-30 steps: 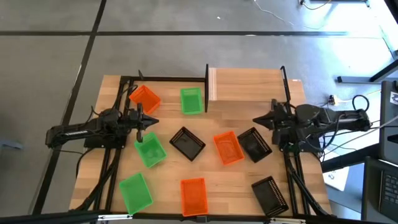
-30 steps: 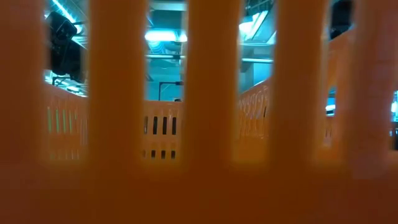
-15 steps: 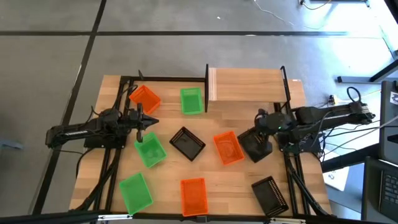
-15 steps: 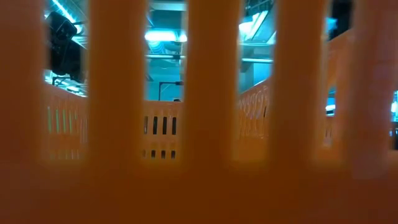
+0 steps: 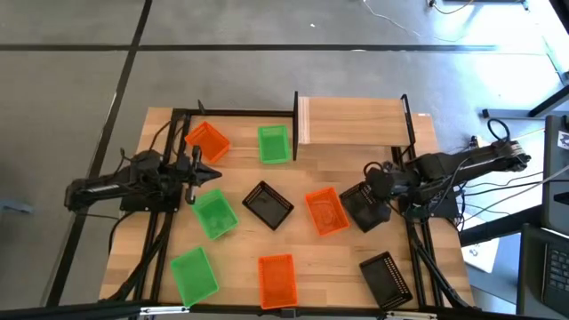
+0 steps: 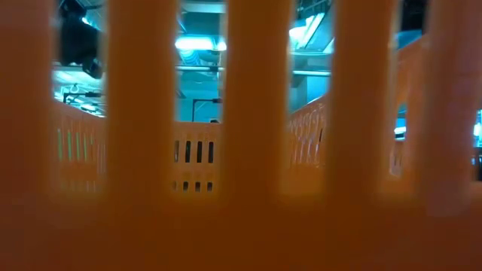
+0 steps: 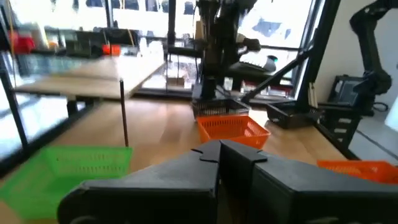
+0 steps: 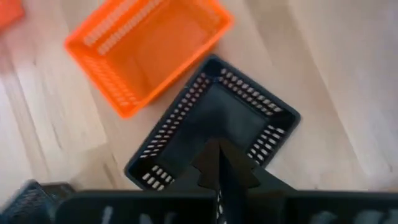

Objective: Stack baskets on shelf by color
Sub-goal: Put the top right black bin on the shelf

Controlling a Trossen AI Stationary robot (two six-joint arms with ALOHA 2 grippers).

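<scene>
Nine baskets lie scattered on the tabletop: orange ones (image 5: pixel 206 140), (image 5: pixel 325 211), (image 5: pixel 277 280); green ones (image 5: pixel 274 144), (image 5: pixel 214 214), (image 5: pixel 194 274); black ones (image 5: pixel 268 204), (image 5: pixel 364 206), (image 5: pixel 388 277). The shelf (image 5: pixel 354 121) stands at the far edge with nothing on its plank. My right gripper (image 5: pixel 369 185) (image 8: pixel 217 163) is shut and points down over the black basket (image 8: pixel 214 121) beside the middle orange basket (image 8: pixel 149 50); I see no touch. My left gripper (image 5: pixel 194 171) (image 7: pixel 219 152) is shut, between the far orange basket and the green basket (image 7: pixel 68 174).
A black metal frame (image 5: pixel 178 116) runs along the table's left and far sides. The low view is blocked by an orange basket's mesh wall (image 6: pixel 241 150) right at the lens. Cables and equipment (image 5: pixel 533 231) lie off the table's right edge. Bare wood (image 5: pixel 347 160) shows in front of the shelf.
My right gripper has moved toward the near side and down, tipping to point down, ending over the black basket next to the middle orange one. My left gripper has risen a little. No basket has moved.
</scene>
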